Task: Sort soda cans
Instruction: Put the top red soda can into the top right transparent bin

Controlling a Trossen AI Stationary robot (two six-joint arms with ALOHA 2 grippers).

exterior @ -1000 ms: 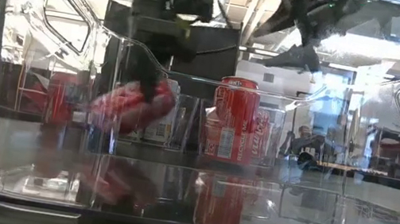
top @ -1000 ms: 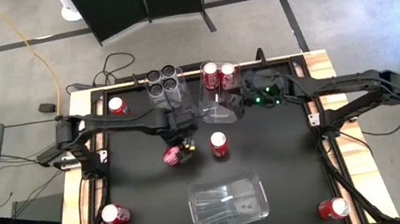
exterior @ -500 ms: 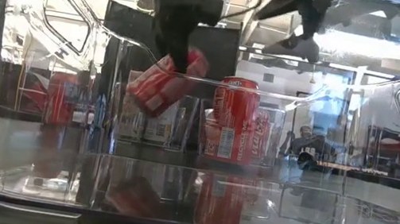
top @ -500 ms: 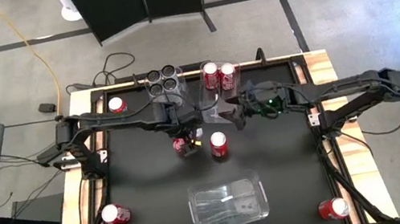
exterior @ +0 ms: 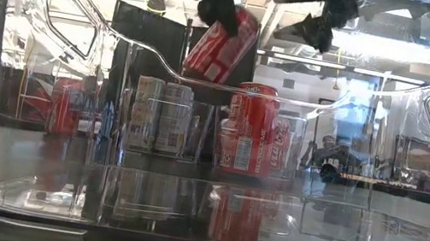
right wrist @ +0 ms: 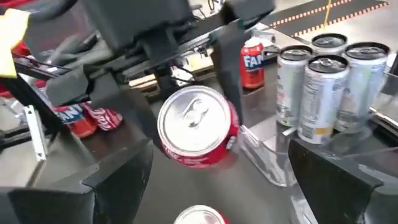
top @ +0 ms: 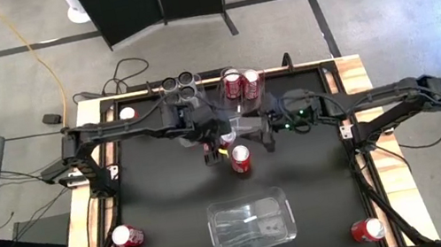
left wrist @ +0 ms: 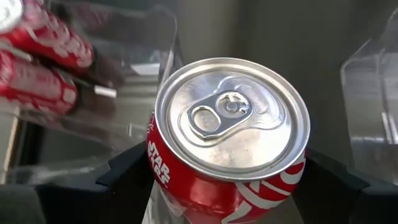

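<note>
One red aluminium soda can [exterior: 221, 42] now lifted clear of black table [top: 321, 187] — left gripper [left wrist: 227, 186] clenched on it, tilted, near far-edge clear plastic bin [top: 243, 121], likely destination. Right gripper [right wrist: 217, 180] gaping, empty, alongside.

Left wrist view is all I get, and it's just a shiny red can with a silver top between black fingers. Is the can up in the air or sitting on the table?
Observer: Up in the air. The low view shows the red soda can tilted, gripped by the left gripper, well above the black table.
Operator: Is anything near it down there?
Observer: Yes, a second red soda can stands upright on the table, close beside the held one.
Operator: Where's the other arm?
Observer: The right gripper hovers open next to the held can, facing it.
</note>
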